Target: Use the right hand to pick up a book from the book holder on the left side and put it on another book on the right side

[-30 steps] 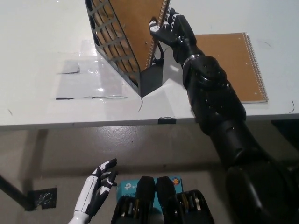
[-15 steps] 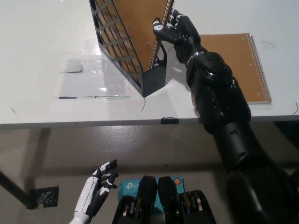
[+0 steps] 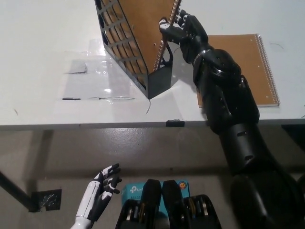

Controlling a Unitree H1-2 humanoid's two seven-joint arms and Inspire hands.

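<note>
Brown spiral-bound book [image 3: 145, 28] sits upright in the black book holder [image 3: 131, 52], leaning, its wire binding facing the table's right side. Holder is a lattice-walled stand at the far middle of the white table [image 3: 43, 57], its solid front end pointing toward the near edge. Top of holder and book are cut off by the frame.

Right hand [image 3: 183, 29], black, is at the book's spiral edge, fingers closed around that edge near its upper part: gripping the book. Book bottom is inside the holder. Black right arm runs from the bottom right corner, crosses the table's near edge and overlaps the left part of the second book.

Second brown book [image 3: 245, 62] lies flat on the table's right side, spiral binding along its right edge, just beside the holder with the arm between them. Its near right corner is close to the table's near edge.

Clear tape or film patch [image 3: 93, 78] lies flat on the table left of the holder, with dark marks at its edges.

Left hand [image 3: 102, 191], white, hangs below the table's near edge at lower left, over the floor, fingers spread, holding nothing.
</note>
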